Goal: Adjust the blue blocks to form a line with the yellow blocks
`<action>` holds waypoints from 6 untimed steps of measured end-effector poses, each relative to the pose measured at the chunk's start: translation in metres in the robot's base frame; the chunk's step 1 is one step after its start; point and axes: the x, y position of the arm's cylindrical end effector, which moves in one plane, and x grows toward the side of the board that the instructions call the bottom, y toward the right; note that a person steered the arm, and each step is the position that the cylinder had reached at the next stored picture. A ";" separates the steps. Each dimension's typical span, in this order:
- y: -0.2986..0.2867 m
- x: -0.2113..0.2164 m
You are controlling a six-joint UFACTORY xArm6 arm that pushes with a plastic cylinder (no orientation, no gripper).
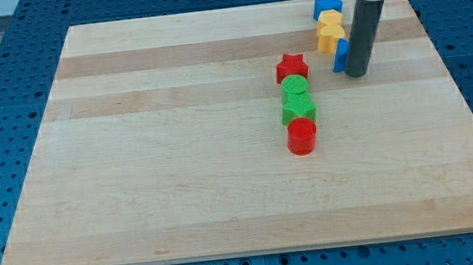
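Note:
At the view's top right a column of blocks runs downward: a blue block (327, 5) with a peaked top, a yellow block (330, 22), a second yellow block (328, 39), and a blue block (340, 55) partly hidden behind the rod. My tip (356, 73) rests on the wooden board (178, 155) just right of and touching or nearly touching this lower blue block.
In the board's middle, left of my tip, stands another column: a red star (291, 66), a green round block (295, 88), a green star-like block (299, 108) and a red cylinder (301, 135). The board's right edge lies right of my tip.

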 end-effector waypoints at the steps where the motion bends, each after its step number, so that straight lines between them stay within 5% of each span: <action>1: 0.000 0.000; 3: 0.024 0.025; 6: 0.061 -0.023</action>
